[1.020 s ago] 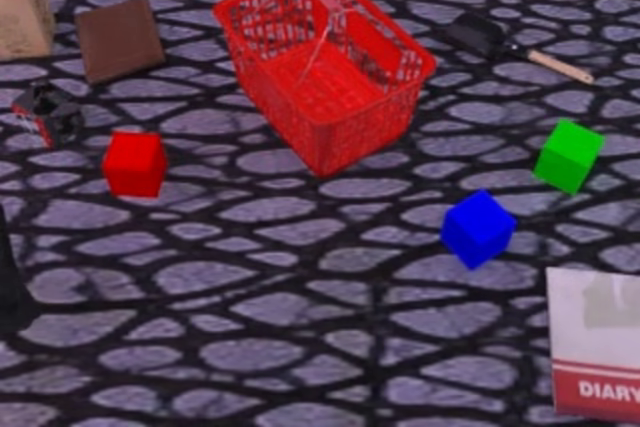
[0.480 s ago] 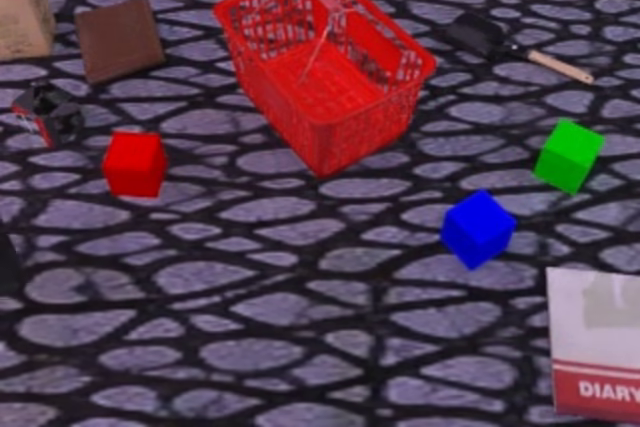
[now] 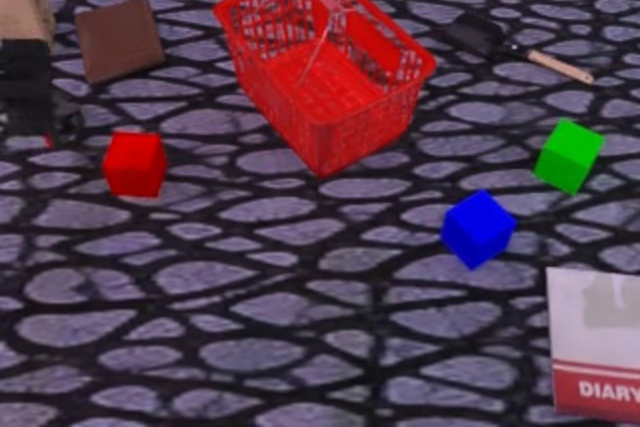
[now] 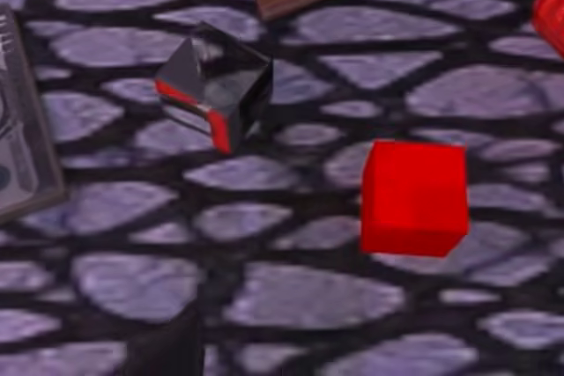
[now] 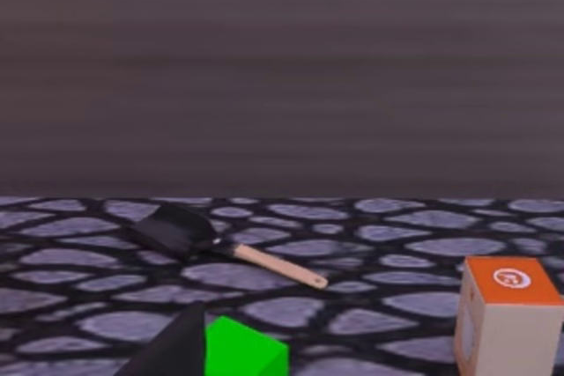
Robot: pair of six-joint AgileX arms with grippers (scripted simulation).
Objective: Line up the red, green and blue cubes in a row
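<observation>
Left arm: you see a dark part of it (image 3: 28,87) at the table's left edge, over the small black-and-red block (image 4: 214,85); the left gripper's fingers are not clear in any view, so you cannot tell how far they are apart or whether they grasp anything.
Right arm: out of the top view; only a dark sliver, possibly a fingertip, shows in its wrist view, so you cannot tell its grip either.
Red cube (image 3: 134,162): near the left edge, on the table (image 3: 300,307), apart from the block.
Blue cube (image 3: 478,228): right of centre, alone.
Green cube (image 3: 568,155): near the right edge, beyond the blue one.
Red basket (image 3: 325,62): toward the far edge, middle.
Brown pad (image 3: 119,38): far left corner, beside a tan box (image 3: 24,10).
Small shovel: far right corner.
Diary (image 3: 597,342): near right corner.
</observation>
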